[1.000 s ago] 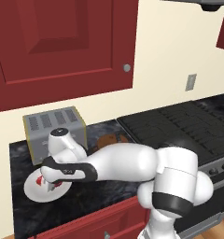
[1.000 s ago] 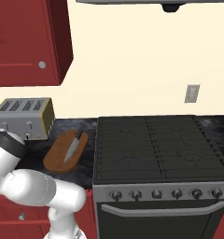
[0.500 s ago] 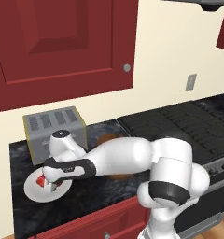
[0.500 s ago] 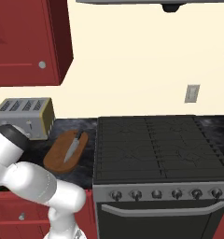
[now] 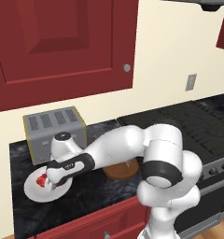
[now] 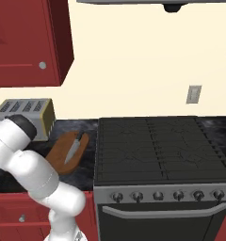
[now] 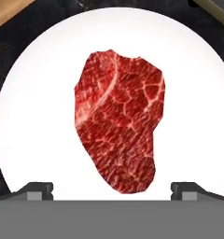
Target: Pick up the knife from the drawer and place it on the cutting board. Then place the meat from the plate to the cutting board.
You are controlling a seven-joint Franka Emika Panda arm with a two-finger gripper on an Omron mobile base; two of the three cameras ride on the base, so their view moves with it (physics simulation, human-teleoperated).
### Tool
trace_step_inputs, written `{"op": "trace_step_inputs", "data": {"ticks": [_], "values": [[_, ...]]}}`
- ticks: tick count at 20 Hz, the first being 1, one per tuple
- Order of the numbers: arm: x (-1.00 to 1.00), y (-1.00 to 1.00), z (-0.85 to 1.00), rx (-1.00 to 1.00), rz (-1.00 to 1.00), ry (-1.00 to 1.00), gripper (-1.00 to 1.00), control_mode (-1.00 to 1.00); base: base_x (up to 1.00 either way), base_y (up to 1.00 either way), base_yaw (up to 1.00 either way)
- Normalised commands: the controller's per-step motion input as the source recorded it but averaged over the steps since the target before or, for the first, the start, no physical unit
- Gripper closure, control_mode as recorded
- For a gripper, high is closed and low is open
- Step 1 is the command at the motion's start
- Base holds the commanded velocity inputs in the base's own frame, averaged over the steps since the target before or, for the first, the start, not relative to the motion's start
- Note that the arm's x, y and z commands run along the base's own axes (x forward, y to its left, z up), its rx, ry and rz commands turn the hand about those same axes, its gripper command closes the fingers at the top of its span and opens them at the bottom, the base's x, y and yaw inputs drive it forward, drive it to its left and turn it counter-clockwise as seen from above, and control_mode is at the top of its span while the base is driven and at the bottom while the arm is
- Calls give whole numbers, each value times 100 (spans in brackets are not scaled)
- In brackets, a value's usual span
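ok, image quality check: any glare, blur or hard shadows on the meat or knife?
Hand view: meat sharp, marbling legible, plate flat white with no glare or shadow. Right base view: knife on the board small, soft-edged, evenly lit. Left base view: meat a tiny red blob.

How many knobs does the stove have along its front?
6, in a row across the stove's front panel, above the oven handle. The left base view shows just a couple.

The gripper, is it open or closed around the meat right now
Open. In the hand view the gripper has its two fingertips spread wide to either side of the meat, which lies flat on the plate, not pinched.
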Motion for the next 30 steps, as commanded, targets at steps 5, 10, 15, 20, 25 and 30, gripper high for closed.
{"op": "trace_step_inputs", "data": {"ticks": [5, 10, 15, 20, 25, 30], "values": [[16, 21, -7, -2, 0, 0, -100, -100, 0, 0, 0], [3, 30, -9, -2, 0, 0, -100, -100, 0, 0, 0], [11, 18, -21, 0, 0, 0, -100, -100, 0, 0, 0], [35, 6, -22, 0, 0, 0, -100, -100, 0, 0, 0], [5, 57, -18, -3, 0, 0, 100, -100, 0, 0, 0], [0, 37, -8, -3, 0, 0, 100, -100, 0, 0, 0]]}}
